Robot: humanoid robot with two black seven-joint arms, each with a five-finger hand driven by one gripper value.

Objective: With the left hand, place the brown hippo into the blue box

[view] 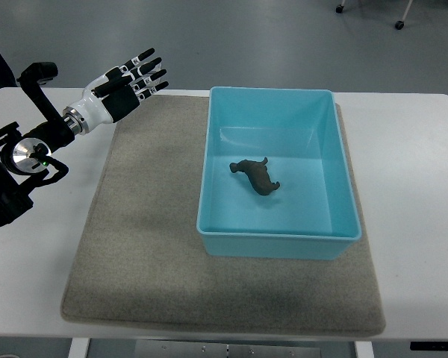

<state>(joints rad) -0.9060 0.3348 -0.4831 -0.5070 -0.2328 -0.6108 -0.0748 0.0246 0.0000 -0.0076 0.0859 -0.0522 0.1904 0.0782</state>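
Brown hippo (255, 177) lies inside the blue box (278, 240), near its middle, so I judge the placing done. My left hand (127, 86) hovers at ten o'clock from the box, fingers (152, 74) spread and empty. Next, I only need to park the arm.

The left arm (15, 160) runs off the picture's left edge, so its upper part is cut off. The table (414, 224) ends just above the bottom edge, its legs barely showing. Wheels (398, 24) at the top edge belong to something cropped out. The hippo (256, 177) is too small for details.
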